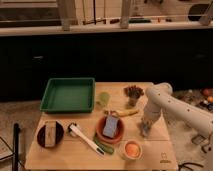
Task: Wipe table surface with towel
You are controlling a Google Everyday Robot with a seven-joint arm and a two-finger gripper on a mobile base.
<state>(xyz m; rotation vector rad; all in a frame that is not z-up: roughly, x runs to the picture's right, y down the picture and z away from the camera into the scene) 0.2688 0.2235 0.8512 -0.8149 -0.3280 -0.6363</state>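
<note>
The light-wood table surface fills the lower middle of the camera view, with a small dark mark near its front right corner. My white arm comes in from the right and bends down to the table's right side. My gripper points down at the tabletop there, just right of the orange bowl. I see no towel that I can make out; anything under the gripper is hidden.
A green tray sits at the back left. A green cup, a brown bunch and a banana lie mid-table. An orange bowl holds a grey-blue object. A dark bowl, a white-handled brush and a small bowl sit at the front.
</note>
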